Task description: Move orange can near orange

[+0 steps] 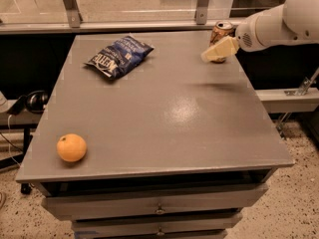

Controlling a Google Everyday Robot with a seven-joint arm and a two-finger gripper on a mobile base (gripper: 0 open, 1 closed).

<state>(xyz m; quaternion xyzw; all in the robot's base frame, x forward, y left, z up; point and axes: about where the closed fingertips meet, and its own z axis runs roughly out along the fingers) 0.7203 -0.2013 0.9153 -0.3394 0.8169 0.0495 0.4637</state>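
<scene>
Upright orange can stands far-right behind the claw, orange near-left.

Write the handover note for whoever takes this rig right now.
Claw: at the table's far right corner, directly in front of the orange can; no grasp confirmed.
Orange can: upright at that far right corner.
Orange: near left corner, diagonally opposite.
Chip bag: far left, probably off the carry path.
Done: can not yet delivered.
Left: grasp the can, carry it across, set it beside the orange.
</scene>
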